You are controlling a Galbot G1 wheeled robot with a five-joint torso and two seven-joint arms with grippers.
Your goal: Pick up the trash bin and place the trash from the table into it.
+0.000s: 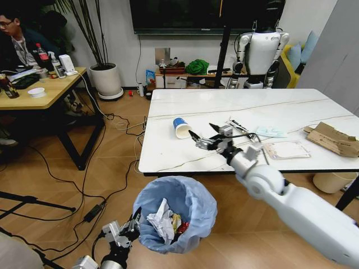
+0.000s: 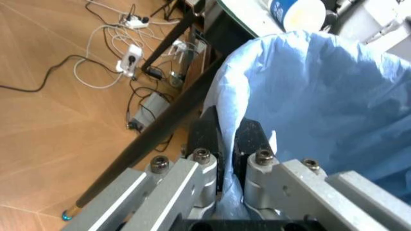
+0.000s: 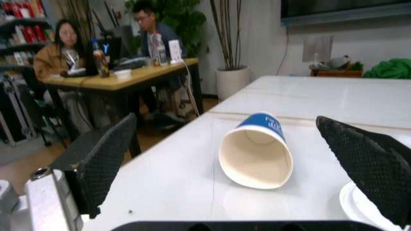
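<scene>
Down on our left, our left gripper (image 1: 133, 219) is clamped tight on the rim of the trash bin (image 1: 193, 202), the two dark fingers (image 2: 209, 132) pinching the crinkly blue liner, and we hold the bin off the near edge of the table (image 1: 168, 159), below the tabletop. Crumpled white paper and a red wrapper already sit inside it.

Moving across, there's the paper cup (image 1: 180, 128), lying on its side on the marble near the table's left end. In the head view its long axis runs roughly front to back: blue base toward the far wall, open white mouth toward us and our right gripper (image 1: 201, 139). That gripper hovers just beside the cup, its jaws spread wide with nothing in them; in the right wrist view the cup's mouth gapes between the two mesh pads (image 3: 106, 163).

Further right, a face mask (image 1: 271, 132), a clear packet (image 1: 286, 149) and torn cardboard (image 1: 332, 138) wait.

The risks, as we judge them: a cup on its side rolls, so one pad touching first could send it away across the glossy top. Squeeze too hard and the thin wall crushes. And our pinch is on the thin bag at the rim; if that plastic slips or tears, the bin sags.
</scene>
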